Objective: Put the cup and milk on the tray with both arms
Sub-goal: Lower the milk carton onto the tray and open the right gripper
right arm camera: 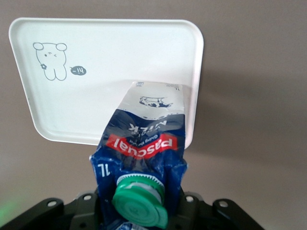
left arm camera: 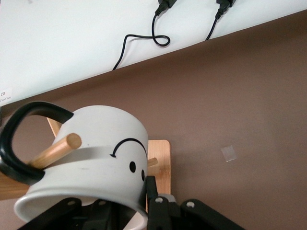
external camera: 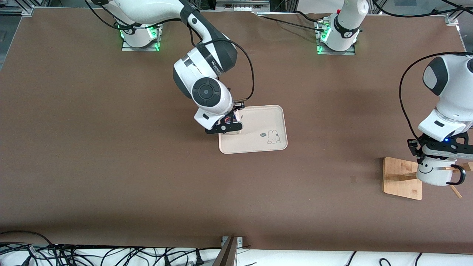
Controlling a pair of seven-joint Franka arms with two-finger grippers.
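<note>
My right gripper [external camera: 224,127] is shut on the milk [right arm camera: 144,143], a blue and white carton with a green cap [right arm camera: 139,199]. It holds the carton over the end of the cream tray [external camera: 264,123] toward the right arm's end of the table. I cannot tell if the base touches the tray [right arm camera: 96,62]. In the front view the wrist hides most of the carton. My left gripper [external camera: 439,158] is shut on the rim of the white smiley cup [external camera: 436,173], with one finger [left arm camera: 153,194] outside the wall. The cup [left arm camera: 96,143] is tilted, and a wooden peg [left arm camera: 55,151] runs through its black handle [left arm camera: 14,139].
The cup hangs on a small wooden stand; its square base [external camera: 401,177] lies near the left arm's end of the table, with another peg [external camera: 455,191] sticking out. A bunny drawing [external camera: 273,137] marks the tray's corner nearest the front camera. Cables run along the table's near edge [external camera: 111,255].
</note>
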